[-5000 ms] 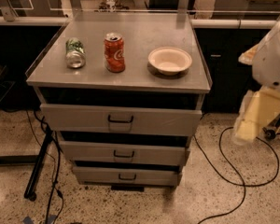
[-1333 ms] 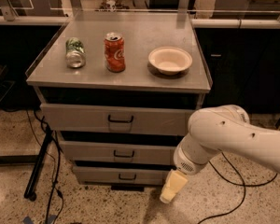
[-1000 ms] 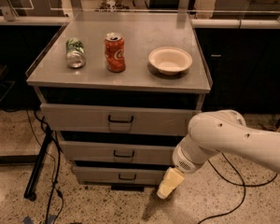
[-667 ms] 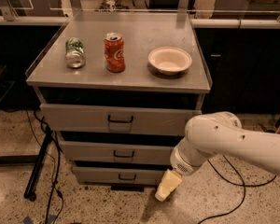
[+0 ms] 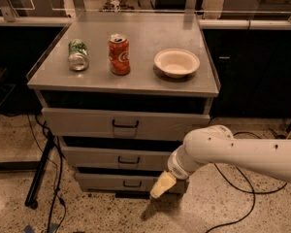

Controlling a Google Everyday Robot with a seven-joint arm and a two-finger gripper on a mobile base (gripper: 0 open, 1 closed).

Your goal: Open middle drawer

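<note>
Since the moment before, our arm (image 5: 233,154) has swung a little further left and slightly up, carrying the pincer (image 5: 162,185) in toward the cabinet front; a few seconds back it hung well off to the right of the cabinet. Nothing else has shifted.

We now see the pincer low down, in front of the right part of the bottom drawer (image 5: 106,182) and just under the level of the middle drawer (image 5: 97,157). It is pale and cream-coloured and points down and to the left. We cannot tell whether it is apart or together, nor whether it touches the drawer front behind it.

The middle drawer sits between the top drawer (image 5: 87,122) and the bottom one, with its grey front set back a little under the top drawer's front. Its small black handle (image 5: 128,160) is at the centre, to the left of the pincer and above it, apart from it. Our arm's white elbow covers the right end of this drawer.

On the worktop (image 5: 145,84) a green can (image 5: 78,55) lies on its side at the left, a red can (image 5: 119,54) stands upright just beside it, and a white bowl (image 5: 177,62) rests to the right. Black cables (image 5: 237,183) trail over the speckled floor (image 5: 242,208) on the right.
</note>
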